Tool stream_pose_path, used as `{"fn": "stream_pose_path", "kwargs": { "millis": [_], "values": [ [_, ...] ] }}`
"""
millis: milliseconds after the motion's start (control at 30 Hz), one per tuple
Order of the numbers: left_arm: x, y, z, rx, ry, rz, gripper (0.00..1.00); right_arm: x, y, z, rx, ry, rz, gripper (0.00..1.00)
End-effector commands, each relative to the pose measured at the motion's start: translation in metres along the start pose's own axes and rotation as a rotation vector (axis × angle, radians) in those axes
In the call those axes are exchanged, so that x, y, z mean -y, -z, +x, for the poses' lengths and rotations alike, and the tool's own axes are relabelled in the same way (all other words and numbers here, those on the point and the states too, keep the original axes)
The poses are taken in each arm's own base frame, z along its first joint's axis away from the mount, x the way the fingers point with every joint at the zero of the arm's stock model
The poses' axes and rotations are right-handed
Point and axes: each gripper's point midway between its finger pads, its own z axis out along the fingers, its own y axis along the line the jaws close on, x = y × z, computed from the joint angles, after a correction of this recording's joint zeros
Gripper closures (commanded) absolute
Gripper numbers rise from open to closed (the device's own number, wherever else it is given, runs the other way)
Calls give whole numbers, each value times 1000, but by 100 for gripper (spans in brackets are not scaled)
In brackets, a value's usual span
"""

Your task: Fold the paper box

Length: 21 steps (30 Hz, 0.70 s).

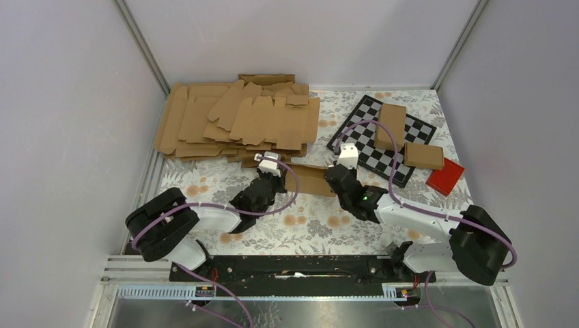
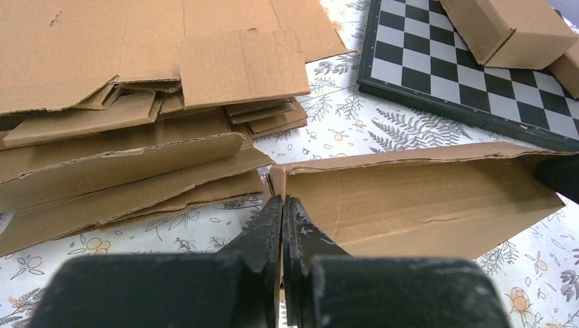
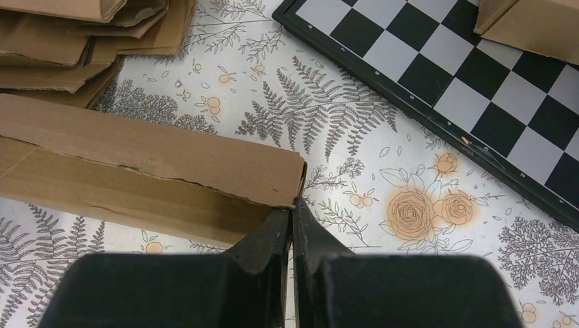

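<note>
The paper box (image 1: 311,179) is a partly folded brown carton lying lengthwise on the flowered cloth between my two grippers. My left gripper (image 1: 283,179) is at its left end. In the left wrist view the jaws (image 2: 283,199) are shut on a thin cardboard edge at the box's (image 2: 423,198) near corner. My right gripper (image 1: 332,179) is at its right end. In the right wrist view the jaws (image 3: 293,205) are shut on the corner edge of the box (image 3: 150,164). The box's long top flap stands up along a crease.
A stack of flat brown blanks (image 1: 239,119) lies at the back left, close behind the box. A chessboard (image 1: 355,133) at the back right carries two folded cartons (image 1: 390,125) (image 1: 423,156). A red block (image 1: 445,176) lies at its right edge. Walls enclose the table.
</note>
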Motion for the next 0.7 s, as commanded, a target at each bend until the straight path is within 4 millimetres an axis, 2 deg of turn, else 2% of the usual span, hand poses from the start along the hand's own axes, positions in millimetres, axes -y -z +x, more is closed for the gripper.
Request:
{"fn": "stream_pose_path", "kwargs": {
  "millis": [0,100,200,300,333,400,500,600,667],
  "values": [
    [5,3,5,-5,29,28,100,-14,3,-19,54,-48,-79,89],
    [5,4,8,-23,22,30,100,-18,14,-28,39,-48,-119,60],
    [6,4,9,-28,6,39,100,-24,28,-35,14,-36,-185,45],
    [3,4,9,-28,-15,14,100,-32,40,-40,-22,-19,-250,20],
    [2,4,9,-27,-24,7,100,-33,43,-42,-36,-13,-257,15],
    [2,5,9,-25,-35,0,100,-33,45,-46,-53,-1,-253,10],
    [3,6,8,-20,-41,1,100,-25,41,-61,-52,-30,-210,9],
    [6,6,10,-23,-48,8,100,-18,28,-71,-86,-108,-189,14],
    [9,6,10,-26,-51,23,100,-11,17,-72,-113,-146,-164,22]
  ]
}}
